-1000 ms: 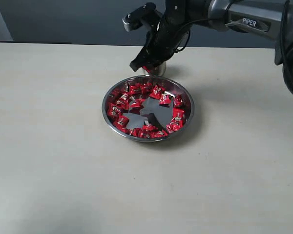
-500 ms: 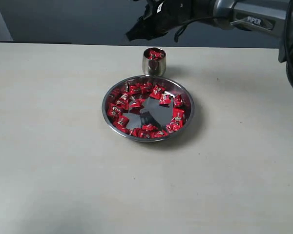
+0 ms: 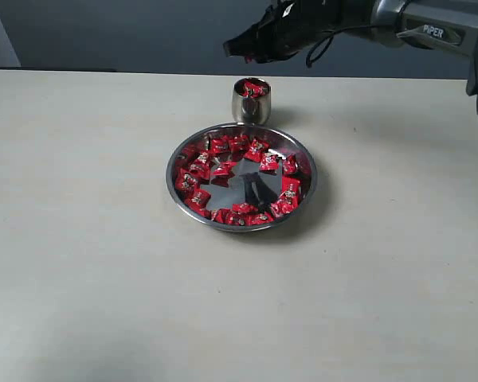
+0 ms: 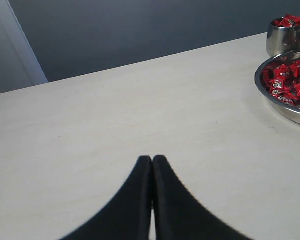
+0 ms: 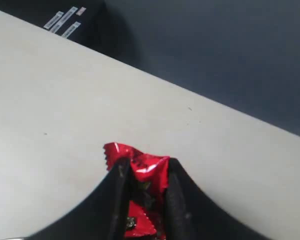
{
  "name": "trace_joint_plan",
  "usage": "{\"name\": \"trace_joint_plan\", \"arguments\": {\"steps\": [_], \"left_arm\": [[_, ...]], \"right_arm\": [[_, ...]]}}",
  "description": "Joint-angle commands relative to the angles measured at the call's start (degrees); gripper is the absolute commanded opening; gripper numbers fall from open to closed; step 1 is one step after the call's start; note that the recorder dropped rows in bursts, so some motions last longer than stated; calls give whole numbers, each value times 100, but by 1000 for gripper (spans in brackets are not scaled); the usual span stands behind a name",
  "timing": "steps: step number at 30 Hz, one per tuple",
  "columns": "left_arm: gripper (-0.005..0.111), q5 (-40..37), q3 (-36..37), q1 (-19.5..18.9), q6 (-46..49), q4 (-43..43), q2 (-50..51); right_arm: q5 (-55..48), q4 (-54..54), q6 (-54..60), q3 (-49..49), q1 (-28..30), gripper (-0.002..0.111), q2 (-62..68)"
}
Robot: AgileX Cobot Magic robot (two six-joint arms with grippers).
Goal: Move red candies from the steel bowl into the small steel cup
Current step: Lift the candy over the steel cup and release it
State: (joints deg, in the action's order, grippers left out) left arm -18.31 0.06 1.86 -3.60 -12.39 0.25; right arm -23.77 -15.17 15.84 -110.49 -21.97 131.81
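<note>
Candy [image 5: 142, 167] pinched tight between right fingers [image 3: 239, 49], up in the air near small steel cup [image 3: 251, 107]. Cup already heaped with red ones. Plenty of red candies [image 3: 221, 150] left in steel bowl [image 3: 169, 177] on table [image 3: 80, 278]. Left fingers [image 4: 152, 165] pressed together, holding nothing. Job partly done, probably more to move.

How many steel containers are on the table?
2. The bowl sits in the centre of the exterior view; the cup stands upright just behind its far rim. Both hold red candies. No other seems hidden.
</note>
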Motion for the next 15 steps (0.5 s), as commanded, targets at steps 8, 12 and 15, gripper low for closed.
{"name": "trace_joint_plan", "arguments": {"steps": [8,12,15], "left_arm": [[0,39,-6,2,-31,10,-25],[0,39,-6,2,-31,10,-25],[0,39,-6,2,-31,10,-25]], "right_arm": [[136,-140,0,-10,20,0,323],[149,-140,0,-10,20,3,322],[113,-140,0,-10,20,12,322]]}}
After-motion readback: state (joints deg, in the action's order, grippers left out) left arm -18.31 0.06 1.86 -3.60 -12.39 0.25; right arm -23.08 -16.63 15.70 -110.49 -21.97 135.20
